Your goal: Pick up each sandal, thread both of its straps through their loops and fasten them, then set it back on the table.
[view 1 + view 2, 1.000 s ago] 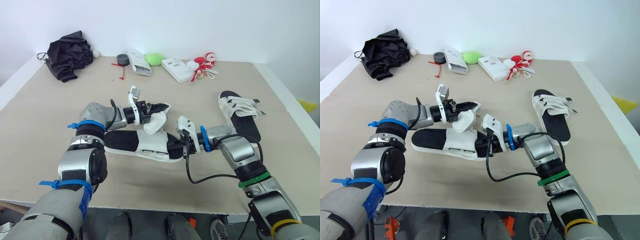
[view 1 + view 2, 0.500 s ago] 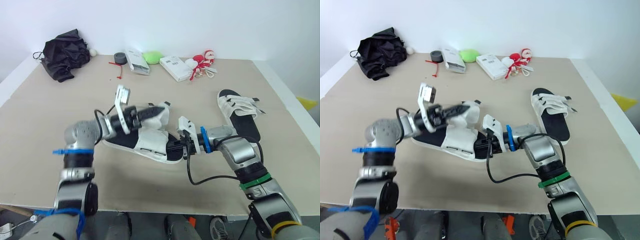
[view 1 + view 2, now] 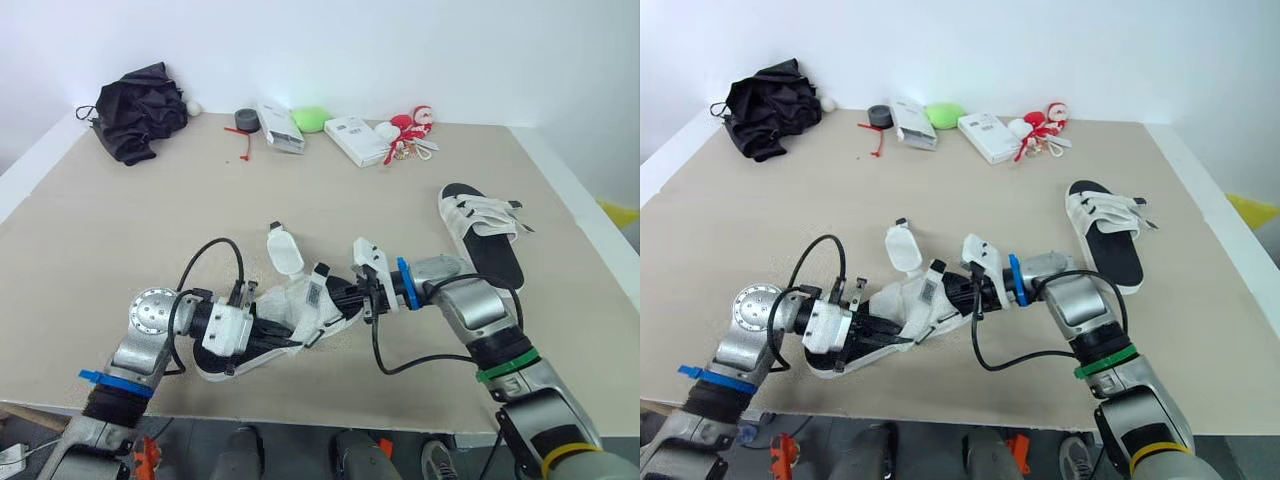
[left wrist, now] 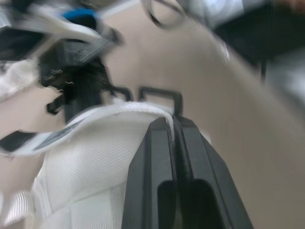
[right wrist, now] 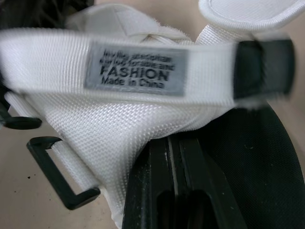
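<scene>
A white sandal with a black sole lies tilted near the table's front, between my two grippers. My left gripper is shut on its white mesh strap, near two black loops. My right gripper is shut on the white webbing at the sandal's other side, below a label reading FASHION. One strap end stands up free above the sandal. The second sandal rests flat at the right, straps across it.
Along the back edge lie a black cloth bundle, a dark tape roll, two white boxes, a green object and a red-and-white toy. The table's front edge runs just below the sandal.
My left arm has swung from the sandal's far side down to the near left. The sandal has turned and shifted toward the front edge, and one strap end now stands up. The right arm barely moved.
</scene>
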Robot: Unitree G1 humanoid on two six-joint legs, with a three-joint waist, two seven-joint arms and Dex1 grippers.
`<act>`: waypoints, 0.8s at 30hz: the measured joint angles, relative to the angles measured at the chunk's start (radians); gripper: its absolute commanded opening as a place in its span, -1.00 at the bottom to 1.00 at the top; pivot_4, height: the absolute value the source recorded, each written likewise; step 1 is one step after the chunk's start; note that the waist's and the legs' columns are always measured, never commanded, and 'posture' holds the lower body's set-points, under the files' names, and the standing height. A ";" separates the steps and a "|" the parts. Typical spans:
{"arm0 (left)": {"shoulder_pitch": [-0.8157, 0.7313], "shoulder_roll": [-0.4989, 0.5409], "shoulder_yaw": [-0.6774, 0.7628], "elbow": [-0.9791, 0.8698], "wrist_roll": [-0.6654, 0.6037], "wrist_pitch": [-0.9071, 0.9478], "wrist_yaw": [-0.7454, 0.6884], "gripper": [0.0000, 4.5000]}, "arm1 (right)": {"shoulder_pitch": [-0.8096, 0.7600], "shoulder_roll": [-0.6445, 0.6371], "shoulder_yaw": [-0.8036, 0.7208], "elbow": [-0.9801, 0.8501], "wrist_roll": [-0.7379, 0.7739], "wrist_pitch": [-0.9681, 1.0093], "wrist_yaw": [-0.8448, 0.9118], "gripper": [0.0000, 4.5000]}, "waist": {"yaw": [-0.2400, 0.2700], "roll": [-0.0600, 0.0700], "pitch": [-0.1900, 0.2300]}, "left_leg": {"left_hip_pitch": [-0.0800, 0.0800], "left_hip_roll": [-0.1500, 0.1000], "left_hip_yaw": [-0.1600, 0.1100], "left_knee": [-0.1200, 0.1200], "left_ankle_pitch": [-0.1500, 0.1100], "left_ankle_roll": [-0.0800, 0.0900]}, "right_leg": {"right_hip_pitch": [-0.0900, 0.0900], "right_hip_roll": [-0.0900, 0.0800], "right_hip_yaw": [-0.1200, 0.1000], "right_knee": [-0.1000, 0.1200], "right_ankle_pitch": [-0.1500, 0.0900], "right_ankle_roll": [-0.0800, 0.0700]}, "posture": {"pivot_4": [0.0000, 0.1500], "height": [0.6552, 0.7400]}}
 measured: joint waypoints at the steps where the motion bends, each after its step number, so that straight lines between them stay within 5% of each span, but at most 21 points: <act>1: -0.013 0.002 -0.005 0.023 0.018 -0.081 -0.005 -0.99 | -0.001 0.000 -0.001 0.006 0.000 0.000 0.001 -1.00 | 0.000 0.001 -0.001 | 0.000 0.000 0.000 0.000 0.000 0.000 | 0.000 0.000 0.000 0.000 0.000 0.000 | 1.00 0.95; 3: -0.056 0.013 -0.036 0.094 0.062 -0.232 0.001 -0.99 | -0.004 0.000 -0.001 0.017 -0.001 -0.001 -0.001 -1.00 | 0.000 0.007 -0.005 | 0.006 0.000 0.001 0.000 0.002 0.003 | 0.006 0.000 0.001 0.000 -0.001 -0.005 | 1.00 0.95; 6: -0.084 0.016 -0.068 0.162 0.072 -0.322 0.012 -0.61 | -0.004 0.005 0.000 0.032 -0.006 -0.002 -0.014 -1.00 | -0.001 0.017 -0.012 | 0.010 0.000 0.005 0.000 0.004 0.007 | 0.007 0.000 0.004 0.001 -0.001 -0.007 | 1.00 0.95; 11: -0.090 0.034 -0.104 0.198 0.066 -0.312 0.016 0.23 | -0.004 0.002 -0.003 0.038 -0.012 -0.003 -0.017 -1.00 | -0.001 0.016 -0.013 | 0.009 -0.001 0.008 0.000 0.006 0.010 | 0.003 -0.002 0.007 0.001 0.000 -0.006 | 1.00 0.95; 15: -0.104 0.037 -0.098 0.188 0.005 -0.126 0.051 0.88 | -0.006 0.007 -0.003 0.038 -0.011 -0.004 -0.015 -1.00 | -0.002 0.014 -0.013 | 0.006 0.000 0.009 0.000 0.006 0.010 | 0.004 -0.001 0.007 0.002 0.001 -0.004 | 1.00 0.95; 20: -0.104 0.080 -0.098 0.084 -0.120 0.118 0.012 0.88 | -0.013 0.018 0.002 0.038 -0.008 -0.008 -0.006 -1.00 | -0.006 0.011 -0.012 | 0.002 0.002 0.008 -0.002 0.006 0.010 | -0.002 0.003 0.007 0.003 0.003 -0.001 | 1.00 0.95; 22: -0.090 0.171 -0.101 -0.043 -0.265 0.381 -0.033 0.88 | -0.019 0.021 0.007 0.038 -0.006 -0.011 -0.001 -1.00 | -0.009 0.010 -0.011 | 0.002 0.003 0.006 -0.003 0.004 0.010 | -0.002 0.005 0.007 0.004 0.002 0.000 | 1.00 0.95; 23: -0.091 0.317 -0.104 -0.161 -0.424 0.710 -0.048 0.88 | -0.027 0.026 0.013 0.041 -0.005 -0.013 -0.001 -1.00 | -0.019 0.003 -0.006 | 0.001 0.006 0.003 -0.003 0.004 0.010 | -0.004 0.009 0.005 0.006 0.001 -0.002 | 1.00 0.95; 24: -0.096 0.369 -0.096 -0.189 -0.472 0.810 -0.053 0.88 | -0.027 0.025 0.014 0.041 -0.005 -0.013 0.000 -1.00 | -0.025 0.004 -0.005 | 0.000 0.007 0.002 -0.004 0.004 0.010 | -0.004 0.010 0.004 0.006 0.000 -0.003 | 1.00 0.95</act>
